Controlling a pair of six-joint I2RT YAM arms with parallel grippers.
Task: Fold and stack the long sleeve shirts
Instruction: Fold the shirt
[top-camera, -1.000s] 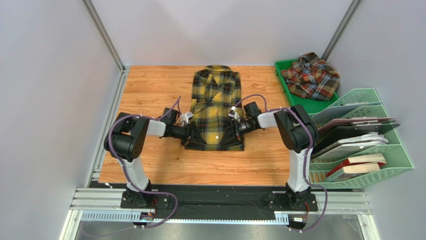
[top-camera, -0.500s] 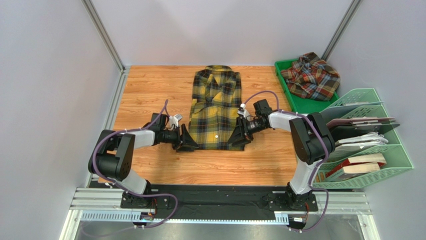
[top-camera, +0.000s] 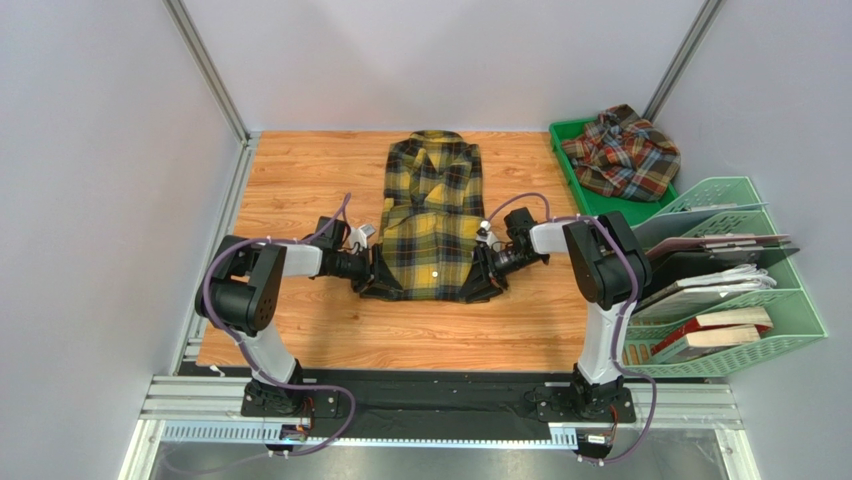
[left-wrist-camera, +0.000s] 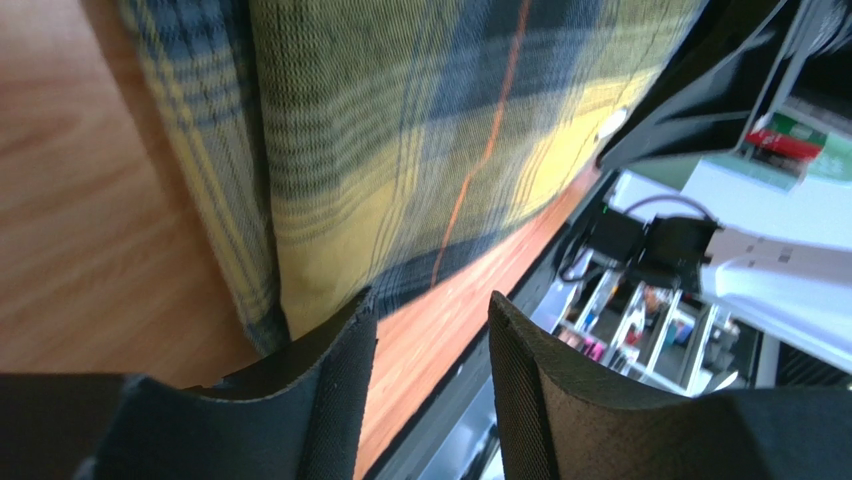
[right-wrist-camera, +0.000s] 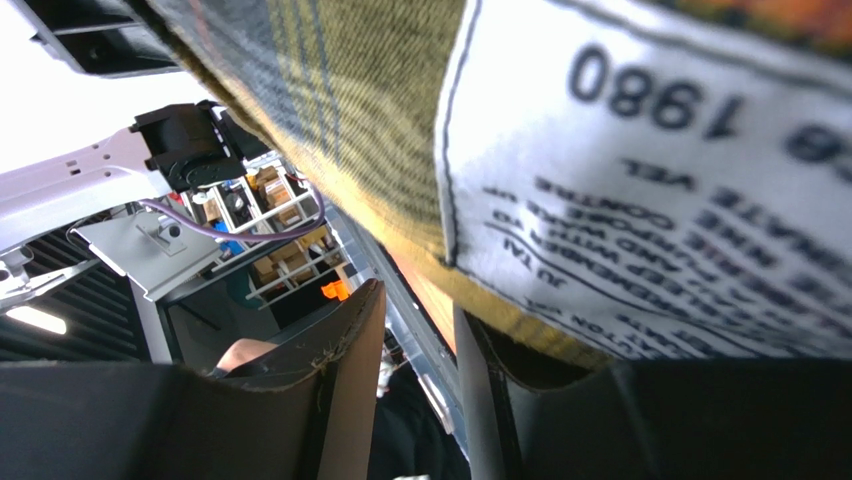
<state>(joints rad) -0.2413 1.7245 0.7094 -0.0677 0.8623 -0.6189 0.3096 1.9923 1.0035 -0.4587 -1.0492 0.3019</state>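
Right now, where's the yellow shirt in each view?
Top external: shirt, centre of table.
Left wrist: fills the upper middle.
Right wrist: across the top, label showing.
Shared landmark: the table under its hem; right wrist shows only an orange sliver, likely it.

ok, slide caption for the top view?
Left gripper and right gripper flank yellow shirt's near hem; red shirt in green tray.
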